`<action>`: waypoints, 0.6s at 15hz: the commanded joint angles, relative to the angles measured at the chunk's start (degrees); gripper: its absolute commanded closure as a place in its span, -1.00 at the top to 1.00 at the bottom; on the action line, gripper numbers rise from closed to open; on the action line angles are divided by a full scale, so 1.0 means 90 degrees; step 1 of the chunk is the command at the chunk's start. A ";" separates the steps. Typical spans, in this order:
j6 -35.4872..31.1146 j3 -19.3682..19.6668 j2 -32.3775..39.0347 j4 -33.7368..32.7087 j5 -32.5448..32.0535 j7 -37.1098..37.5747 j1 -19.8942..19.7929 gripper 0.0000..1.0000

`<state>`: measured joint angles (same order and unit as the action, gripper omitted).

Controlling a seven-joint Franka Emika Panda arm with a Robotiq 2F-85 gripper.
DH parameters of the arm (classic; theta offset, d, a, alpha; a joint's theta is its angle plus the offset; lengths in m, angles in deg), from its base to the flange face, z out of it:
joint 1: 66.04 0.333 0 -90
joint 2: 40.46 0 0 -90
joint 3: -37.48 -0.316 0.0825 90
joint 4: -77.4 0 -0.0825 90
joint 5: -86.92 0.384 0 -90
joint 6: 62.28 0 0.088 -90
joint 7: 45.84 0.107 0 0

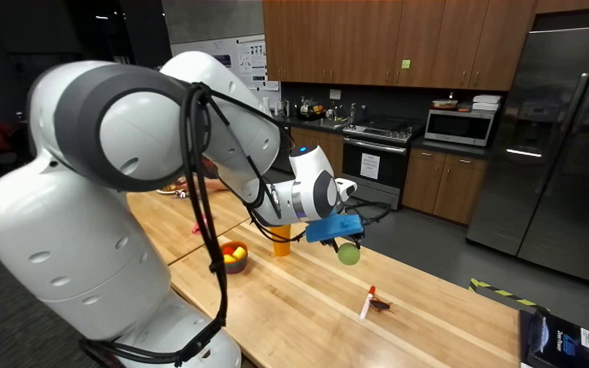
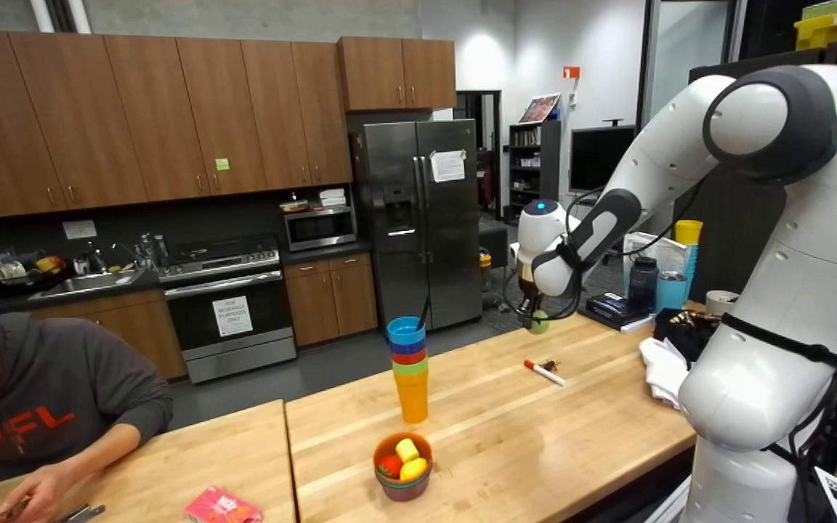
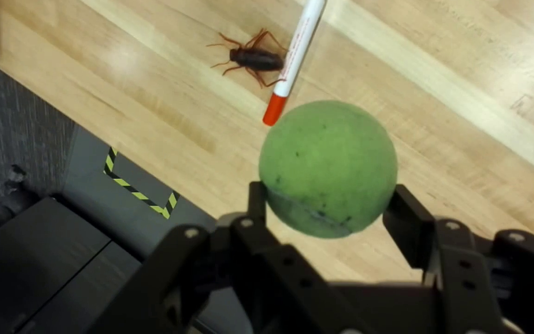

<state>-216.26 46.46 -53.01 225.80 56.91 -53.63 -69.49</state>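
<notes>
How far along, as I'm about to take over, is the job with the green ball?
Picking up the green ball looks done: it is clear of the table. In hand: the gripper has it clamped from both sides. Left, probably: setting it down and letting go, as only the gripper supports it; the marker and bug lie ungripped below.

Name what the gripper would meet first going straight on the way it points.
Probably the wooden tabletop, the held green ball touching first; depth leaves it unclear whether the gripper would clear the marker.
</notes>
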 commanded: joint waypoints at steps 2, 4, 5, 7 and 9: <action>0.0891 -0.0111 -0.0421 -0.0578 0.0712 -0.0659 -0.0129 -0.21; 0.1226 -0.0113 -0.0463 -0.0867 0.0910 -0.0811 -0.0119 -0.21; 0.1358 -0.0120 -0.0486 -0.0981 0.0974 -0.0852 -0.0115 -0.21; 0.1587 -0.0142 -0.0555 -0.1175 0.1114 -0.0876 -0.0093 -0.21; 0.1795 -0.0163 -0.0642 -0.1352 0.1308 -0.0979 -0.0031 -0.21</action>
<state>-203.76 45.75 -56.92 215.86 65.87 -60.05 -69.86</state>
